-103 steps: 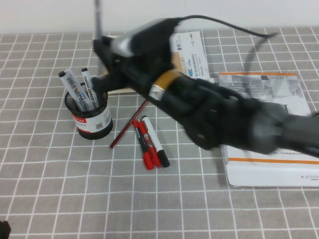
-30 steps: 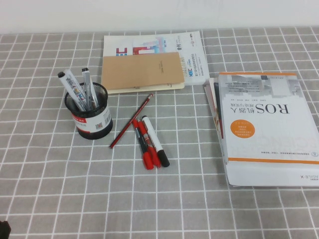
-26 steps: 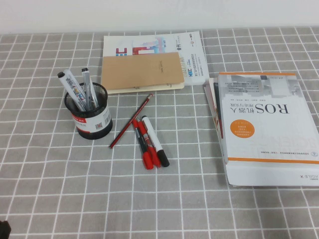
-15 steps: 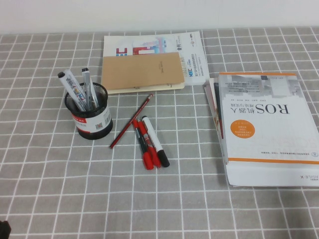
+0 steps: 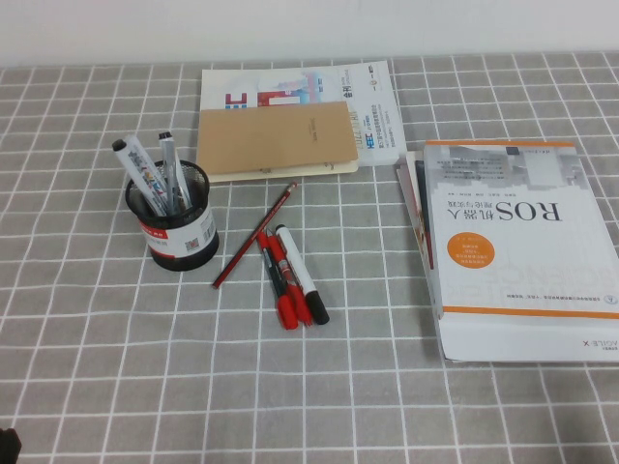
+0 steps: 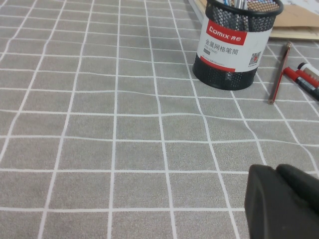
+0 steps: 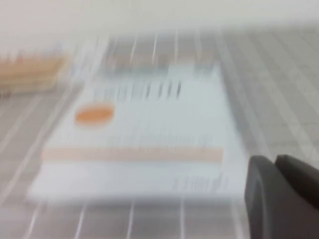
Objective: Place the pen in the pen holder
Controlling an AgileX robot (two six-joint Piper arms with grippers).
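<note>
The pen (image 5: pixel 170 174) stands upright inside the pen holder (image 5: pixel 184 240), well ahead of the nearer left gripper (image 6: pixel 283 205), farther from the right gripper (image 7: pixel 282 195), both grips empty.

Right gripper (image 7: pixel 281 196) (dark) low in front of white book (image 7: pixel 144 134) — orange-striped cover.

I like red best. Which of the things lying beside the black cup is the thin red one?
The red pencil: one slim stick lying slanted, nearest the pen holder. The markers beside it are fatter. Left pincer and right pincer touch nothing.
</note>
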